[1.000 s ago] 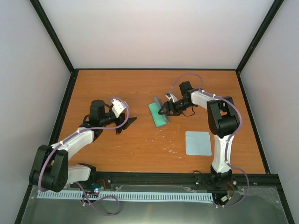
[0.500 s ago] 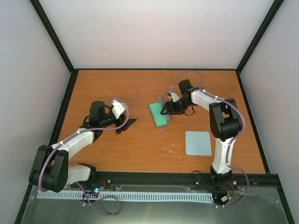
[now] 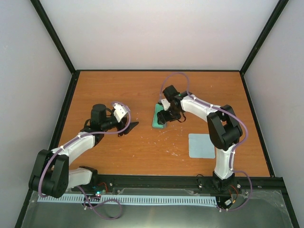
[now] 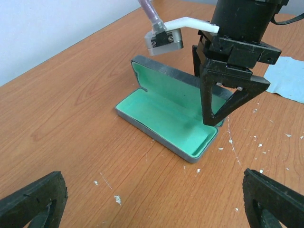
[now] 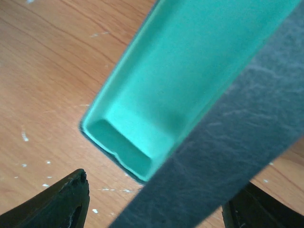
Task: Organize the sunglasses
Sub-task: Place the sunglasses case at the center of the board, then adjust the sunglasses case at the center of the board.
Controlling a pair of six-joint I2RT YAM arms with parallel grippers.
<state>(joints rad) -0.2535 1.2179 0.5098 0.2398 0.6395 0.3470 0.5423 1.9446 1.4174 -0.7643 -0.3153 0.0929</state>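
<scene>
Right jaws [image 5: 156, 194]: spread, straddling the upright lid of the case. One black finger [image 5: 66, 202] stands clear of the lid with bare wood between. Whether the other finger [image 5: 251, 209] touches the lid cannot be told.
Lid [image 5: 228, 118]: grey and felt-like outside, running slantwise between the right jaws and very close to the wrist camera.
Oblong grey-blue case with green lining [image 4: 161, 114]: open and lying flat, directly under the right jaws. Its lined trough shows just beyond their fingertips, and no object can be made out on the lining.
Left jaws [image 4: 152, 204]: spread wide, with nothing between them, held high over the surface.
Case from the left jaws: straight ahead, centred between the two fingers and well apart from them.
Black-framed sunglasses: not to be made out in any view. Where they lie relative to either jaws cannot be told.
Writing: nothing on the lid, the lining or the small grey camera block [image 4: 164, 40] on the right wrist is sharp enough to read.
Flat pale blue square cloth [image 3: 201, 145]: lies flat, well apart from the right jaws, on their right and nearer the arm bases.
Orange-brown wooden surface [image 3: 118, 95]: carries the case and cloth, with white specks [image 4: 116, 199] scattered just ahead of the left jaws.
</scene>
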